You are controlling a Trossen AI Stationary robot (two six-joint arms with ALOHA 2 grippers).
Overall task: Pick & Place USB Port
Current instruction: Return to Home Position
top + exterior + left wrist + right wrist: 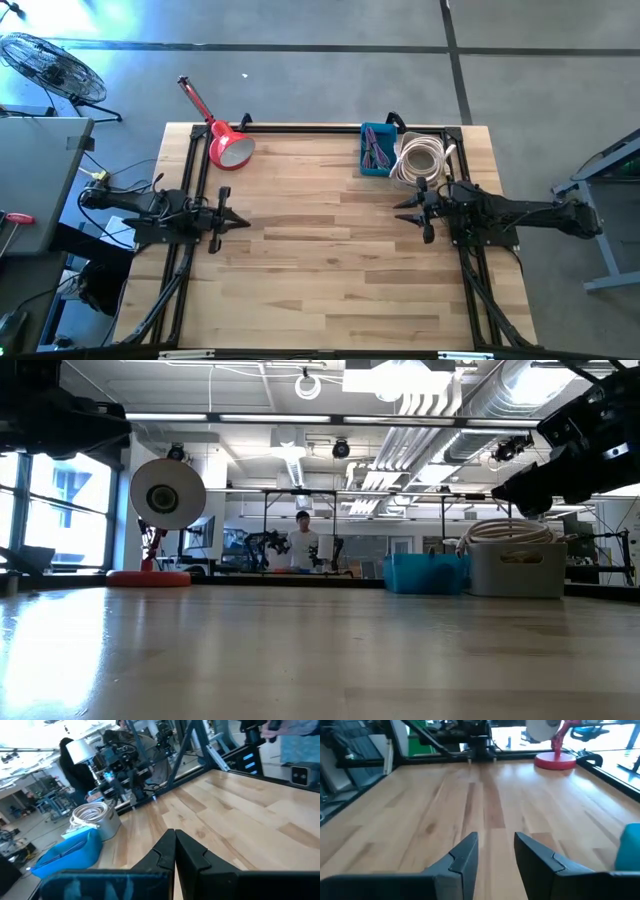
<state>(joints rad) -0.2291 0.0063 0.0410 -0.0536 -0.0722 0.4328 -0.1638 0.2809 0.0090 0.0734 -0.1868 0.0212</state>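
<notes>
White HDMI cable (pixel 420 160) sits coiled in gray bin (pixel 515 575) at far right corner of table (pixel 330 270), w/ purple charger cable (pixel 376 150) in blue bin (pixel 367 170) just beside it, so sorting looks done. Right claw (pixel 403 211) hangs near the bins, fingers spread & empty; left claw (pixel 243 222) is pressed together, empty, over table's left side. To home well: pull right arm up & back, clear of the coil's loops above the bin rim.

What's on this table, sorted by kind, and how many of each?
Bins: 2, a blue bin and a gray bin
Cables: 2, a purple cable in the blue bin and a white cable in the gray bin
Lamps: 1, a red lamp
Grippers: 2, the left gripper shut and the right gripper open
Total: 7
</notes>
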